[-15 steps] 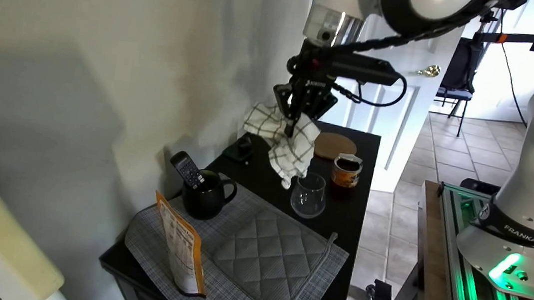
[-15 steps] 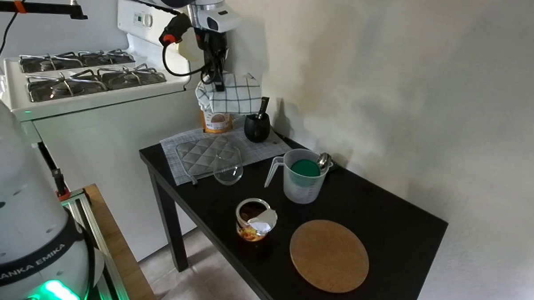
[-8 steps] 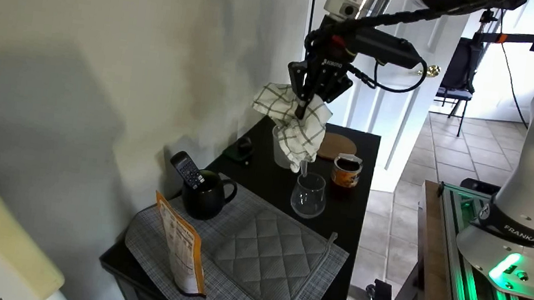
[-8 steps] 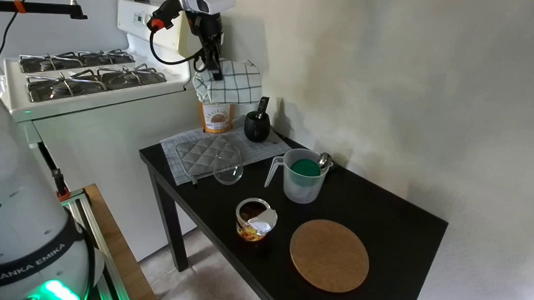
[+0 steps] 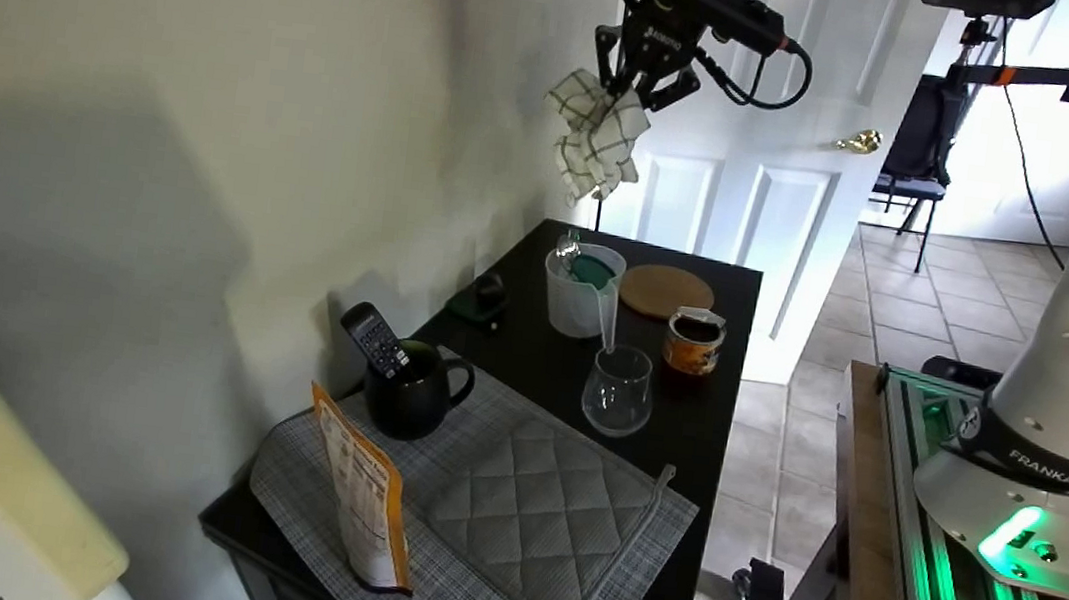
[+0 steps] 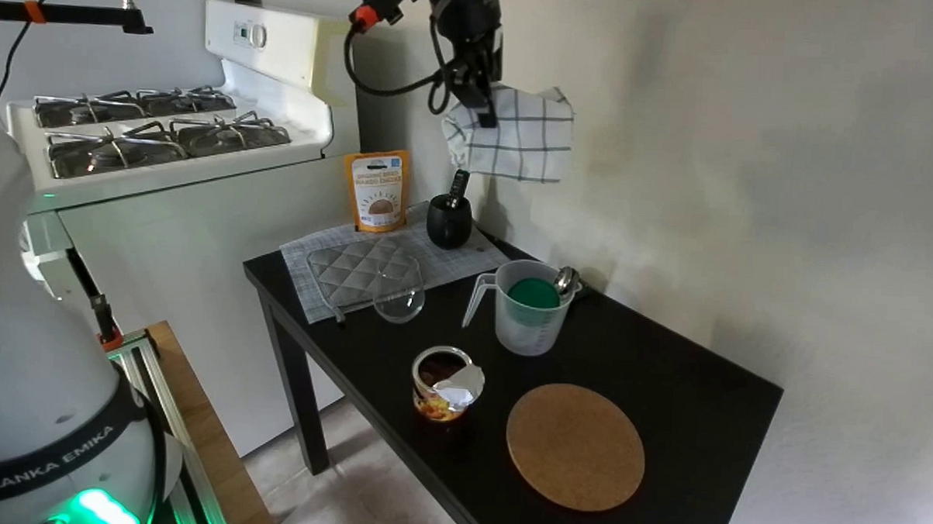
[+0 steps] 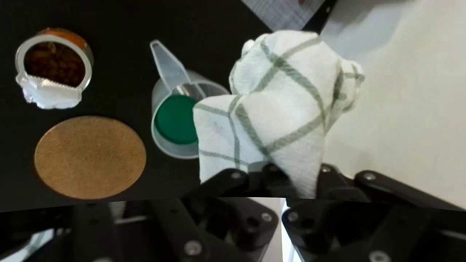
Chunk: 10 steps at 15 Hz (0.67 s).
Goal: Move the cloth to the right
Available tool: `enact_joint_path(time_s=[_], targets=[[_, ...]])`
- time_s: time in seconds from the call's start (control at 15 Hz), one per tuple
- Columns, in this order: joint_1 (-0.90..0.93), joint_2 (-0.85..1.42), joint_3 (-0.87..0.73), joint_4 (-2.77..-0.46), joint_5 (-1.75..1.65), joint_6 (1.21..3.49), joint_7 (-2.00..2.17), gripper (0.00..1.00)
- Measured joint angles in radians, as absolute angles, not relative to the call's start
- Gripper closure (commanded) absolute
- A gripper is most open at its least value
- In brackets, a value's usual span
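At the far left of the worktop [image 6: 693, 425], in an exterior view, we find an orange-edged pouch [image 6: 377, 192], then a clear glass [image 6: 399, 298] nearer, a black mug [image 6: 449, 223] farther back and an opened can [image 6: 437, 404] toward the middle, near the front edge. Higher up, to the mug's right, the checked cloth [image 6: 521, 140] hangs in the air, apart from the worktop, with the fingers [image 6: 486, 118] closed on a bunched upper part of it. We judge it light, limp and far from slippery, with nothing to break, so a modest squeeze should do. The gathered fold seems the right place to hold; a pinch at one thin corner would likely let the rest trail lower. Its loose ends will probably swing behind any quick move, so we would carry them high over the measuring jug [image 6: 528, 326] and the shiny utensil [image 6: 566, 281] at its rim, which could snag a fold. Farthest right, on the near part, lies a round board [image 6: 576, 447]; we cannot tell exactly where the task wants the cloth.
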<state>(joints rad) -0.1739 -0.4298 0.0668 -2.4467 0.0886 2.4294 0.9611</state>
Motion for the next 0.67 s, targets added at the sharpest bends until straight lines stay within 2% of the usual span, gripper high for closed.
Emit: enact_joint_path(time_s=[0.33,0.67], targets=[[-0.333,-0.329,-0.022,-2.357,0.028,2.464,0.997,0.97],[-0.418,-0.131,-0.084,-2.223,-0.100,2.493,1.129,0.97]])
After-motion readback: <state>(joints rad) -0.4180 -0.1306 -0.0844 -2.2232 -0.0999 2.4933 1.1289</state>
